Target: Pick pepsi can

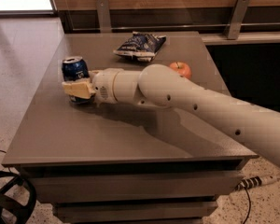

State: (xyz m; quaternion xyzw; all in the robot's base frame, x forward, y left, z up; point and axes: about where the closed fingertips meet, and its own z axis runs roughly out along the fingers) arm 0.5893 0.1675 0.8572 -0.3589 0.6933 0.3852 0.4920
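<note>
End effector (pixel 78 88) against the lower front of the upright pepsi can (pixel 75 68) on worktop (pixel 84 134) — can't tell if clamped or spread.

One camera, high and close above the near edge of the counter (pixel 107 139), looks down across it, the gripper (pixel 76 88) left of centre at the pepsi can (pixel 74 68).

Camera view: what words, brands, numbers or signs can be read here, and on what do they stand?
pepsi can: pale marking on its dark blue side, too blurred to read.
snack bag: white print on blue, too blurred to read.
gripper, low against the front of the can: no text on it.
No text in this view can be read.
</note>
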